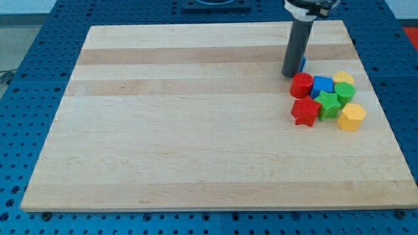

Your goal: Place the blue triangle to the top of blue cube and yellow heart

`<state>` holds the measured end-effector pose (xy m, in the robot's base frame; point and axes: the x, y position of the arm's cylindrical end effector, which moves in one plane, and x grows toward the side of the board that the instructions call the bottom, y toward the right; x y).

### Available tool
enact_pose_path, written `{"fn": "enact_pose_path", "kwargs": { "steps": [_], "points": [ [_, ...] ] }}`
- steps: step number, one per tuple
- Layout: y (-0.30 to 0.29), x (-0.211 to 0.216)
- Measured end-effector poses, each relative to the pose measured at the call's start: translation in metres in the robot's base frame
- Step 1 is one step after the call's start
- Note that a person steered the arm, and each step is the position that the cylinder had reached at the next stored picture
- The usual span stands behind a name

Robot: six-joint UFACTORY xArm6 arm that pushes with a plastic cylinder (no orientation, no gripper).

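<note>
My tip (290, 74) rests on the wooden board (196, 130) at the upper right. The blue triangle (303, 64) is mostly hidden behind the rod; only a sliver shows on the rod's right side, touching it. Just below the tip lies a tight cluster. In it, the blue cube (322, 85) sits right of a red cylinder (302, 85). The yellow heart (343, 79) is at the cluster's upper right. The blue triangle lies above and left of the blue cube, a little apart from it.
The cluster also holds a green block (345, 92), a green star-like block (328, 104), a red star (304, 111) and a yellow hexagon (352, 117). The board's right edge (382, 111) is close to the cluster.
</note>
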<state>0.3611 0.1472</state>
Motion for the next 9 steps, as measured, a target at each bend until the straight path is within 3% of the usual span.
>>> {"fn": "enact_pose_path", "kwargs": {
  "steps": [2,3,4,9],
  "points": [
    [-0.036,-0.002],
    [-0.032,-0.035],
    [-0.004,-0.038],
    [0.017,-0.015]
  ]
}}
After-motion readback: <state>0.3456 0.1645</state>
